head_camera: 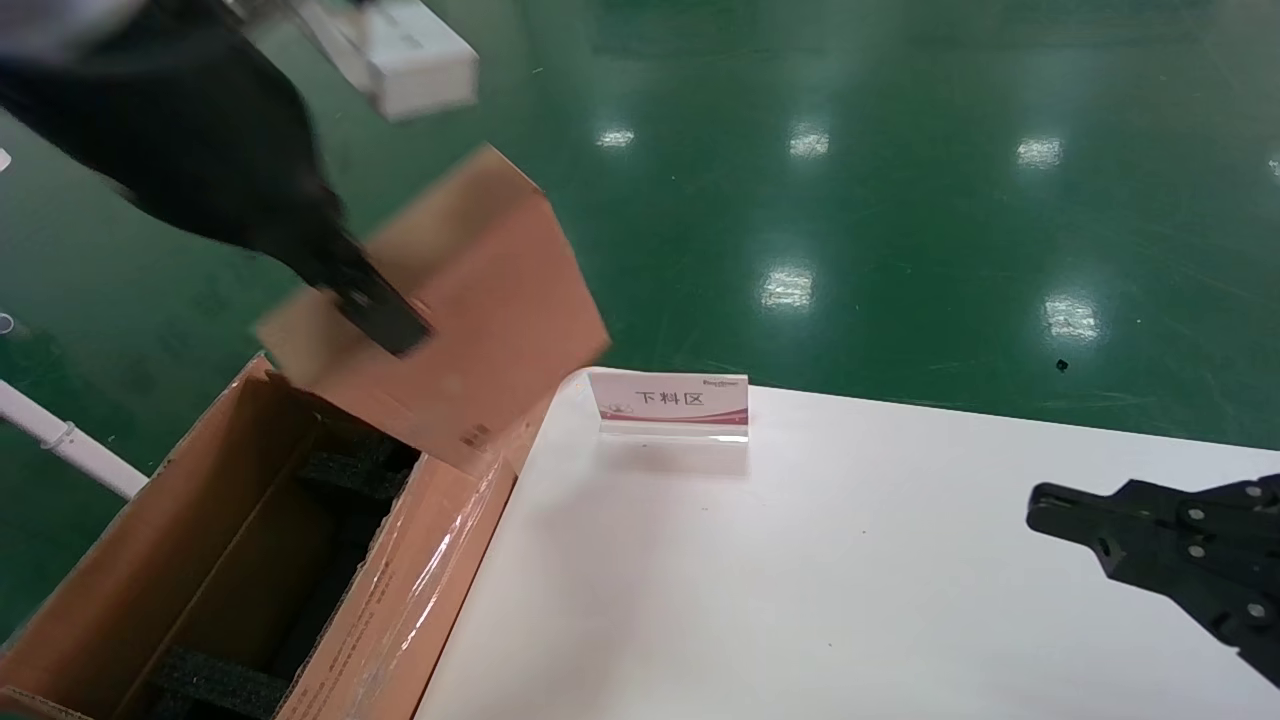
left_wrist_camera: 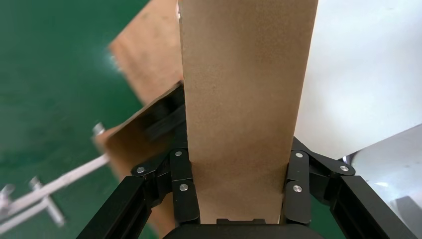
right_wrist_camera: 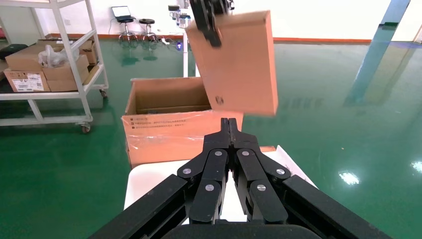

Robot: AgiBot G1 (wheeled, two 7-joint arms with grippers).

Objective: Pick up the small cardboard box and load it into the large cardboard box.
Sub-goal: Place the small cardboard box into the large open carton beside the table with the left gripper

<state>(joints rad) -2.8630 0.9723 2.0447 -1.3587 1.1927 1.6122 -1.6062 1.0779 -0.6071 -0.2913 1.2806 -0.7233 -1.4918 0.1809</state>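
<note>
One flat brown-orange cardboard box [head_camera: 470,310], tilted at upper left, is clamped in my left pincer [head_camera: 385,318] above the long brown flapped carton [head_camera: 120,570], while my right pincer [right_wrist_camera: 229,124] rests pinched together over the white counter [head_camera: 800,580].

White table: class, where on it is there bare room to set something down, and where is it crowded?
The table is bare between the sign and the right claw. It is crowded over the large box, where the left claw holds the small box.

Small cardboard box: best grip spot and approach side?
Across the thin faces at one short end, as the left tool grips the small cardboard box now. It is flat and slim, so only the thickness fits between the fingers. It hangs tilted above the large cardboard box.
</note>
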